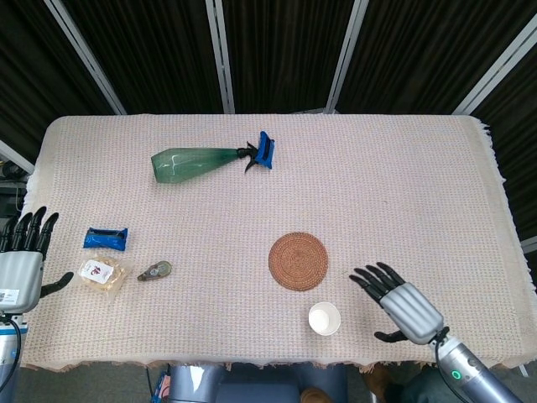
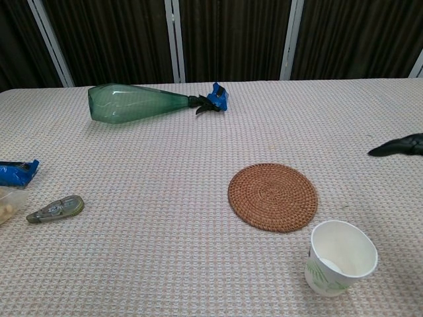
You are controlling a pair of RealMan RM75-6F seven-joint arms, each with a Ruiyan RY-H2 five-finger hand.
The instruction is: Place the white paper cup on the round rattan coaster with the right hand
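The white paper cup [image 1: 325, 318] stands upright near the table's front edge, its green leaf print showing in the chest view [image 2: 340, 257]. The round rattan coaster [image 1: 298, 261] lies flat just behind and left of it, bare on top [image 2: 272, 196]. My right hand [image 1: 399, 303] hovers to the right of the cup with fingers spread, apart from it and holding nothing; only its dark fingertips [image 2: 396, 146] show at the chest view's right edge. My left hand [image 1: 23, 260] stays at the table's left edge, fingers apart and empty.
A green spray bottle [image 1: 201, 161] with a blue trigger lies on its side at the back. A blue packet [image 1: 106, 238], a snack bag [image 1: 103, 274] and a small tape dispenser [image 1: 156, 270] lie at the front left. The woven tablecloth [image 1: 403, 193] covers the table.
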